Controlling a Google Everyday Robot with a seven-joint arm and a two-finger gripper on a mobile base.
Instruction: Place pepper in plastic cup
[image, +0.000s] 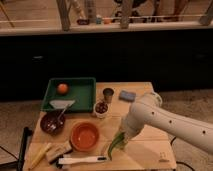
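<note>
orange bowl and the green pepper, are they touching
Apart. The camera view shows a strip of bare table between the orange bowl and the green pepper, which hangs below the gripper at the arm's end.

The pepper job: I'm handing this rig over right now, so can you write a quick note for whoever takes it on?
Gripper: low over the front of the table, right of the orange bowl, with the green pepper at its tip. The arm hides the fingers, so the grip can't be confirmed.
Cup: upright near the back of the table, just right of the green tray, behind a small container of dark contents.
Done: pepper appears picked up.
Left: carry it back and left to the cup, drop it in.
</note>
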